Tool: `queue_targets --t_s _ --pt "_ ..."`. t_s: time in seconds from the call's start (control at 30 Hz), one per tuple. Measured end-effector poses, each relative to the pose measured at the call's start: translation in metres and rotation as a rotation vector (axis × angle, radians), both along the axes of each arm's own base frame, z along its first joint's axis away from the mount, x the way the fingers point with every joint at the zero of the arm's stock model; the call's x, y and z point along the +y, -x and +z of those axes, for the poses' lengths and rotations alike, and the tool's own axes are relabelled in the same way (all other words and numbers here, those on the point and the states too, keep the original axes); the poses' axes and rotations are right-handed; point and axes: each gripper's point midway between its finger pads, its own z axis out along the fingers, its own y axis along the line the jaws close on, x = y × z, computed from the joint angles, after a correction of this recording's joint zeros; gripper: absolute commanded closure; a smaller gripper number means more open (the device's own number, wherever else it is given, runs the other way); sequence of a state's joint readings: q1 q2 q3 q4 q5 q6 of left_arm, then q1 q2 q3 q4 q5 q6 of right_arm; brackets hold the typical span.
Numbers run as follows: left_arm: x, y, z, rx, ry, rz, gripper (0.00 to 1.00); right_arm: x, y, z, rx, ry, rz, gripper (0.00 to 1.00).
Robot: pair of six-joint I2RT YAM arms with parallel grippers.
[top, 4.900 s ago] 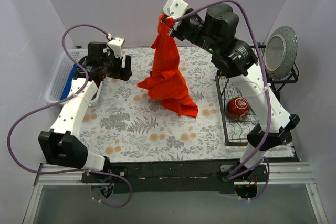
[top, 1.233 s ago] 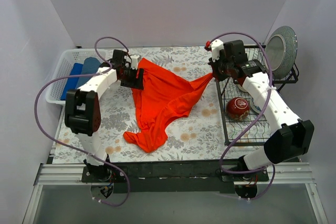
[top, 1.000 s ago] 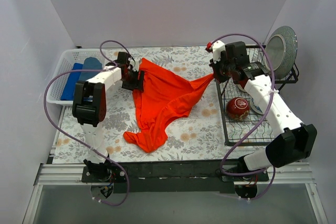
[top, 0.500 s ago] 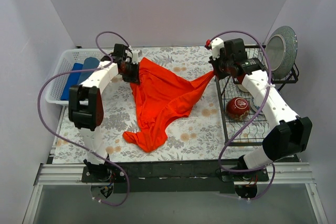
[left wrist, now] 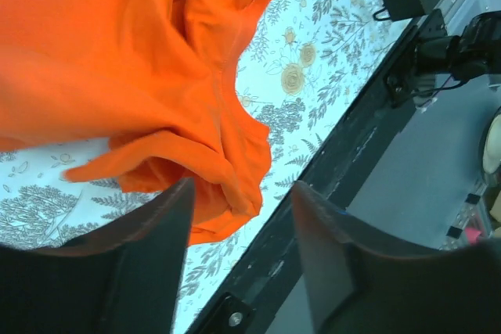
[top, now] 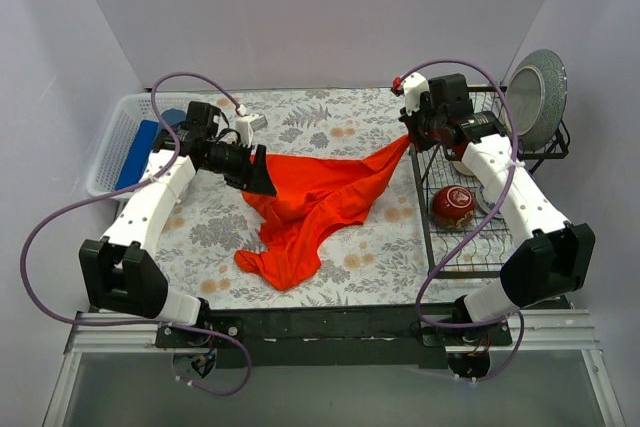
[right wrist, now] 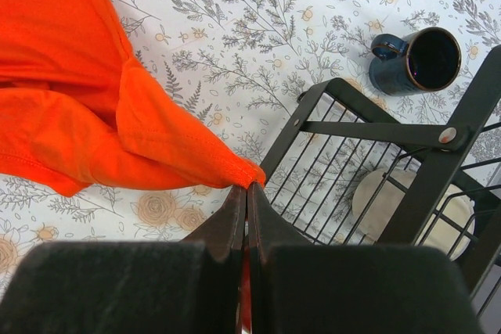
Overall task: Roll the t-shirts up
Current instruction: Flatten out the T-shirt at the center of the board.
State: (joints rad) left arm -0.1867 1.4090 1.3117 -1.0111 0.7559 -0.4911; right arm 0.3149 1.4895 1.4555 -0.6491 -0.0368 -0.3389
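Note:
The orange-red t-shirt [top: 315,197] lies crumpled across the middle of the floral table, and one corner is stretched up to the right. My right gripper [top: 405,137] is shut on that corner beside the wire rack; the right wrist view shows the jaws [right wrist: 247,187] pinched tight on the hem of the shirt [right wrist: 70,99]. My left gripper [top: 262,179] is at the shirt's left edge. In the left wrist view its jaws [left wrist: 243,193] stand half open and empty, with the shirt [left wrist: 117,52] lying just beyond them. Two blue t-shirts [top: 145,139] lie in the white basket at the left.
The white basket [top: 105,162] stands at the table's left edge. A black wire rack [top: 430,217] at the right holds a dark-red bowl [top: 452,207] and a grey plate [top: 535,97]. A dark mug [right wrist: 415,60] stands near the rack.
My left gripper has left the shirt's far left corner and swung nearer and to the right. The shirt's left side has dropped lower. The right gripper still holds its corner.

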Motion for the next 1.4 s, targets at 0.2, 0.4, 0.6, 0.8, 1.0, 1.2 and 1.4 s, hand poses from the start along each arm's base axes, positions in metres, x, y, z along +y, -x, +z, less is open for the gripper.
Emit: queue_targets --t_s 0.2,0.4,0.6,0.8,1.0,1.2,1.4 --pt "0.009 -0.027 -0.009 -0.011 -0.084 0.028 0.34 0.001 0.001 0.0 -0.008 -0.004 0.011 0.99" --pt "0.042 -0.099 -0.044 -0.089 -0.301 0.182 0.41 0.002 0.001 0.0 -0.007 -0.01 0.015 0.99" --pt "0.076 -0.19 -0.101 -0.04 -0.424 0.302 0.44 0.003 0.001 0.001 -0.005 -0.02 0.019 0.99" --pt "0.116 -0.211 -0.16 0.068 -0.517 0.364 0.46 0.003 0.001 0.001 -0.004 -0.026 0.023 0.99" --pt "0.119 -0.209 -0.172 0.086 -0.527 0.347 0.48 0.004 0.001 0.001 -0.002 -0.034 0.023 0.99" --pt "0.111 -0.212 -0.178 0.074 -0.497 0.329 0.51 0.004 0.001 0.001 0.0 -0.038 0.019 0.99" --pt "0.109 -0.22 -0.181 0.042 -0.482 0.334 0.53 0.006 -0.001 0.0 0.01 -0.05 0.015 0.99"
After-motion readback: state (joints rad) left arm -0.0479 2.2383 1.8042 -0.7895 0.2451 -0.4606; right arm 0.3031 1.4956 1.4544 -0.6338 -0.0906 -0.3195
